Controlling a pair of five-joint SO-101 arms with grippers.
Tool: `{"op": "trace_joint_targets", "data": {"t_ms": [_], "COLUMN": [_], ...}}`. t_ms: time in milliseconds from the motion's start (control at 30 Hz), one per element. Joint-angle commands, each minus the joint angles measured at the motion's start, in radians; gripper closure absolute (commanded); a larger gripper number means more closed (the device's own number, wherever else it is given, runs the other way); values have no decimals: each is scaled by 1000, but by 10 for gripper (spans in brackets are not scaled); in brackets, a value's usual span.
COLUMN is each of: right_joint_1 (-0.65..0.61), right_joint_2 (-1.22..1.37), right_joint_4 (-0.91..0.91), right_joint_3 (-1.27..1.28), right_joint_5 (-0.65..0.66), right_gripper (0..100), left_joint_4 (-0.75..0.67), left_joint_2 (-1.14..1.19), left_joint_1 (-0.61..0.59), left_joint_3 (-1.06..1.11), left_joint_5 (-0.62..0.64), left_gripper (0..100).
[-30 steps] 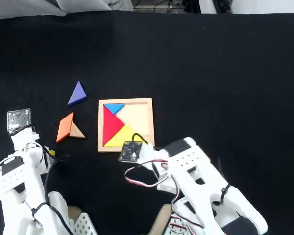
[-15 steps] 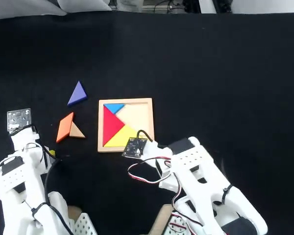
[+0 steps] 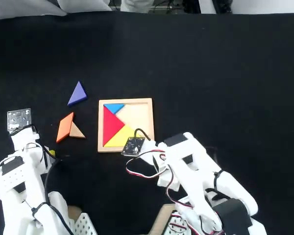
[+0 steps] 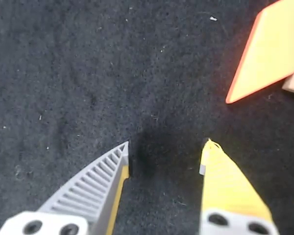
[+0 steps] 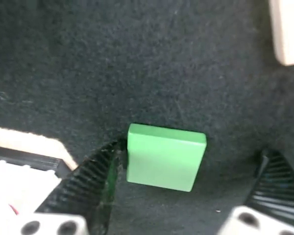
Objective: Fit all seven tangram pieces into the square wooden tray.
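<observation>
- Step: grabbing green sq (image 5: 165, 156). It lies flat on tabletop (image 3: 225, 73) near tray (image 3: 125, 100), btw fingers of R pincer (image 5: 188, 155), spread wide, not gripping yet.
- In tray: red (image 3: 112, 125), blue (image 3: 113, 107), yellow (image 3: 121, 139). Outside, beside it: purple (image 3: 77, 94), orange (image 3: 64, 127), tan (image 3: 77, 131).
- L pincer (image 4: 166, 146) open, empty, near orange.
- Next: close on green sq, lift, set in tray's bare part.

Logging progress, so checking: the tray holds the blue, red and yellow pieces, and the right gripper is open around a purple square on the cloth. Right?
No: the right wrist view shows the square inside the open right gripper is green, not purple; it lies on the cloth. The tray does hold the blue piece, red piece and yellow piece.
</observation>
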Motion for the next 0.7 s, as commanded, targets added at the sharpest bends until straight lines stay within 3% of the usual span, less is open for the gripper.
{"op": "trace_joint_targets", "data": {"t_ms": [0,167,367,667], "right_joint_1": [21,20,21,15], "right_joint_2": [33,33,33,42], "right_joint_4": [-8,-5,61,298], "right_joint_3": [-7,-10,-139,-644], "right_joint_5": [6,8,2,-124], "right_gripper": [747,894,899,899], "left_joint_4": [-14,-12,-12,-12], "left_joint_2": [-20,-20,-20,-20], "left_joint_1": [-13,-13,-12,-15], "left_joint_3": [-4,-4,-2,-1], "left_joint_5": [2,2,2,2], "left_gripper": [759,759,759,759]}}
